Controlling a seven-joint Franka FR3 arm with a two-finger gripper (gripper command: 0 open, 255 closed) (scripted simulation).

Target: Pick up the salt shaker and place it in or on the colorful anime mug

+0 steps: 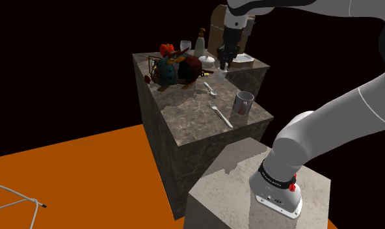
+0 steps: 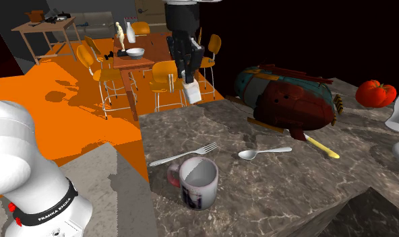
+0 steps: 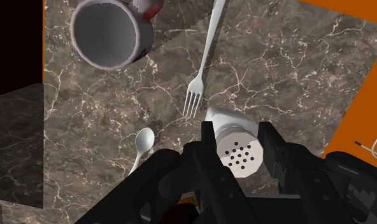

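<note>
Tool [image 3: 239,141] clamped tight on the shaker [image 3: 237,151], cap up, hanging well above the desk [image 3: 295,76]. The mug [image 3: 111,32] stands mouth-up, well apart, just past the fork [image 3: 195,95]. That's the carry line, I'd say.

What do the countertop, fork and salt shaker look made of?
The countertop looks like polished stone: dark brown with white veining and a soft sheen. The fork is probably metal: pale silver-grey, smooth and thin. The salt shaker has a plain white body and a grey perforated top. Its material is unclear; it could be ceramic or plastic.
</note>
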